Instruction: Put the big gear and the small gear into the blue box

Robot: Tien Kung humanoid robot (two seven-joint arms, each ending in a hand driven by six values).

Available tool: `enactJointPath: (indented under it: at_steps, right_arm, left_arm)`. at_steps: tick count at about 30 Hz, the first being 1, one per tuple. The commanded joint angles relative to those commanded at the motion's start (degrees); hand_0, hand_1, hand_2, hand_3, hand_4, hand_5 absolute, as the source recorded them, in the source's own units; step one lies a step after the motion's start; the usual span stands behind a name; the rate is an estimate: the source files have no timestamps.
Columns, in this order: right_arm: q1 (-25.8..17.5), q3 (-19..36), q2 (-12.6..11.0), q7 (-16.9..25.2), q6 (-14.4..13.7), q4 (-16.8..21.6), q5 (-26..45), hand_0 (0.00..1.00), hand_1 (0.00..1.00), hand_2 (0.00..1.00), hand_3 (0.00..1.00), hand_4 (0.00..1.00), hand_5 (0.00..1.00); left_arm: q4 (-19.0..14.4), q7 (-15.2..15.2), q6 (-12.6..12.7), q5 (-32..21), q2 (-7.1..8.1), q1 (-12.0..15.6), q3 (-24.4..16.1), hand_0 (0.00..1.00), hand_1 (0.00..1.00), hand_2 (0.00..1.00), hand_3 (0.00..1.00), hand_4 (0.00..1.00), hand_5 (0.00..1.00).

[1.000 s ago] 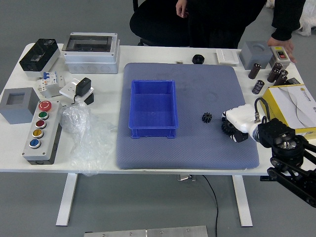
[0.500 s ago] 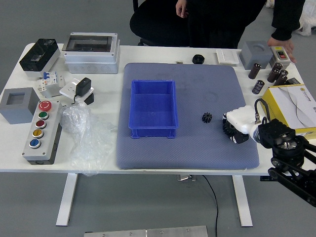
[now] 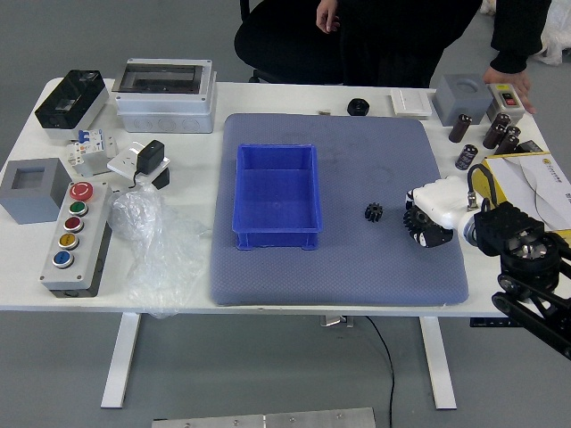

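My right hand (image 3: 430, 218), white with black fingertips, is low over the right part of the grey-blue mat. Its fingers are curled around the big black gear (image 3: 414, 217), which is mostly hidden by them. To the left of the hand, the small black gear (image 3: 374, 212) lies on the mat, apart from it. The blue box (image 3: 277, 192) stands on the mat's left half with its bare bottom showing inside. My left arm does not appear.
A yellow box (image 3: 533, 183) and dark cylinders (image 3: 493, 135) stand at the right. On the left are a button panel (image 3: 78, 236) and a plastic bag (image 3: 152, 245). A person's hand (image 3: 510, 85) rests by a switch box at the far right corner.
My right hand has shifted slightly, with its wrist and forearm a little higher and to the right. The small gear and blue box stay where they were.
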Motion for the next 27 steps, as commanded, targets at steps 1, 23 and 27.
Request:
enactJointPath:
  at_steps: [1,23,27]
  right_arm:
    - [0.2,-0.1,-0.3,0.0,0.1,0.3,0.0,0.571,0.487,0.566,0.638,0.463,0.284]
    - [12.1,-5.3,-2.0,-1.3,3.6,6.3,1.9,0.567,0.481,0.56,0.637,0.459,0.287]
    - [14.9,-6.5,0.5,-1.4,3.9,5.9,2.1,0.568,0.481,0.559,0.636,0.462,0.285]
  left_arm:
    - [0.0,0.0,0.0,0.0,0.04,0.0,0.0,0.858,0.839,0.842,0.85,0.754,0.69]
    - [0.0,0.1,-0.1,0.0,0.55,0.2,-0.1,0.858,0.839,0.842,0.85,0.754,0.69]
    - [0.0,0.1,-0.1,-0.1,0.56,0.3,0.1,0.858,0.839,0.842,0.85,0.755,0.691]
